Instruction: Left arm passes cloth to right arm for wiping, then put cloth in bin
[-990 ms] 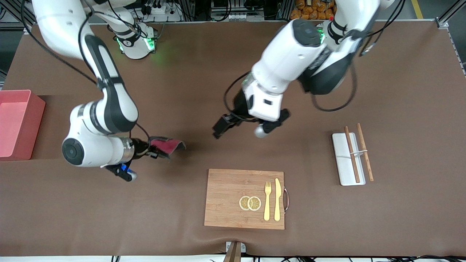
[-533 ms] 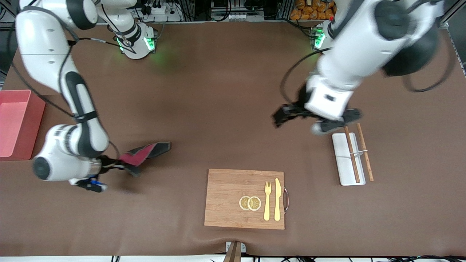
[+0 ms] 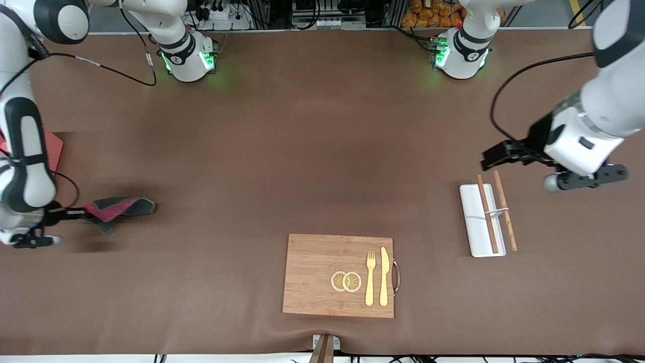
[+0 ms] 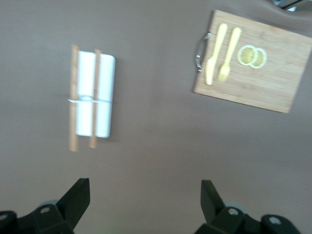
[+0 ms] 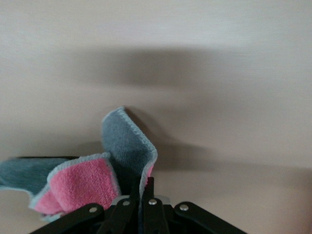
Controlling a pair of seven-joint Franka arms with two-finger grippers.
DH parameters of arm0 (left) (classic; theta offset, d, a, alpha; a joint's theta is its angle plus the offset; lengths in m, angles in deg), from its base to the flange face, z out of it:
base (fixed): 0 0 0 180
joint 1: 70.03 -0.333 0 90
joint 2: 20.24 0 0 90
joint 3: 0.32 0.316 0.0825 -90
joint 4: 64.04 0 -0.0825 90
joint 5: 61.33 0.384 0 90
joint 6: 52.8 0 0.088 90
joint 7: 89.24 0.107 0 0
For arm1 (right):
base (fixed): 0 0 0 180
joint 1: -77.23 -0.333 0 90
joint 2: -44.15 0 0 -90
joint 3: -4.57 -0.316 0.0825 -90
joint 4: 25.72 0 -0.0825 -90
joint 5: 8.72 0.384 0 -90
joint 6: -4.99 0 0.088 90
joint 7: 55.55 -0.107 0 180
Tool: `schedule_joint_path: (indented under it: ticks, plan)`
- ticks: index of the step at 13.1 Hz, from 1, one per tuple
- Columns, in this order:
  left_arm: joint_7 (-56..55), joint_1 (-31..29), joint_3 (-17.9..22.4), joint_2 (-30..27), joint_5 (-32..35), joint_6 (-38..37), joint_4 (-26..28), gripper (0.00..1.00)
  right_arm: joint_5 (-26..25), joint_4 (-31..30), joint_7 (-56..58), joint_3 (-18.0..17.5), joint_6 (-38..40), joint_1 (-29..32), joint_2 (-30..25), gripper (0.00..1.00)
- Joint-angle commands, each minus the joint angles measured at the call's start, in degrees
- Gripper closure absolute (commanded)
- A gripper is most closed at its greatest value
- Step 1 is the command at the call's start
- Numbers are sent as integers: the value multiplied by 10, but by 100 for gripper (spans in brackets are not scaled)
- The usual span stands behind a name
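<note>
Right gripper (image 3: 60, 216) clamped on cloth (image 3: 118, 209), low over desk (image 3: 302, 151) at right arm's end. Cloth's long axis runs along the desk, free end toward centre. Bin (image 3: 54, 146) just beside it, mostly hidden by right arm. Left gripper (image 3: 491, 159) released, empty, over desk near tray (image 3: 473, 222), drawing back.
</note>
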State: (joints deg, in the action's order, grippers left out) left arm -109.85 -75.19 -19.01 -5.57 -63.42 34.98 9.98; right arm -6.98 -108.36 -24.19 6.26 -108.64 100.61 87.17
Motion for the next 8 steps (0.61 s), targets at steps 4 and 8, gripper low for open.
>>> schedule_joint_path:
  ticks: [4,8]
  plan:
    - [132,45,122,-105,35,-4,121,0,-84,13,76,-14,76,59,-107,100]
    - [132,45,125,-146,31,28,155,0,-96,12,72,-15,87,54,-109,100]
